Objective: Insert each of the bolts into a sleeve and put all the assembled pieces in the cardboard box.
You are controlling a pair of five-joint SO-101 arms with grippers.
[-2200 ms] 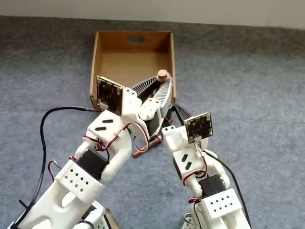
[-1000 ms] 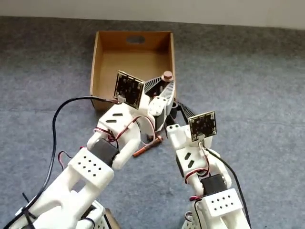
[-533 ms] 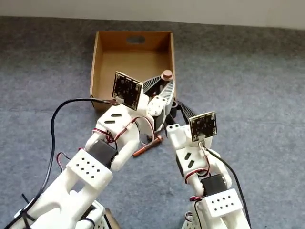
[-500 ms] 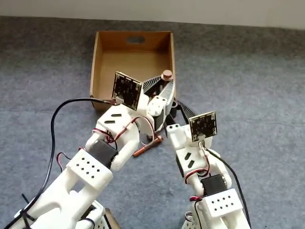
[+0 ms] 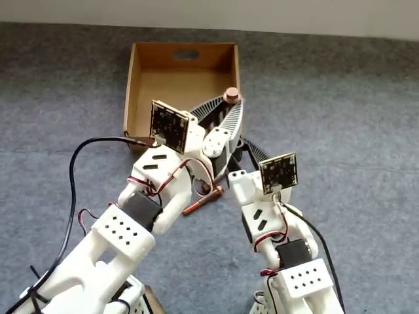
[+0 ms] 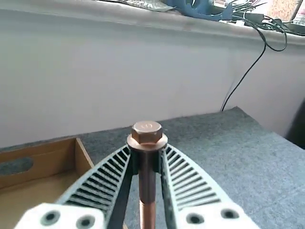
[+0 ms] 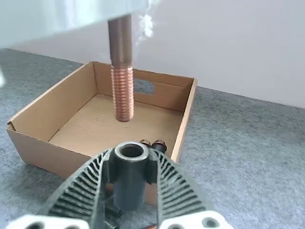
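1. Bolt (image 6: 147, 135) stood upright, head up, clamped between the left gripper's (image 6: 147, 157) jaws.
2. Its threaded tip hung above the sleeve (image 7: 129, 171), not touching it.
3. The right gripper (image 7: 129, 162) clasped that sleeve upright, just beside the cardboard box (image 7: 52, 145).
4. A second bolt (image 5: 203, 199) lay on the carpet (image 5: 340, 118) between the arms.

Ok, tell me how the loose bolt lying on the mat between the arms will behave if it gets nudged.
The loose bolt looks like solid copper-coloured metal, so it is probably stiff and heavy for its size. Its round shaft would likely roll, curving around what seems a wider head end. The fuzzy grey mat should slow it quickly.
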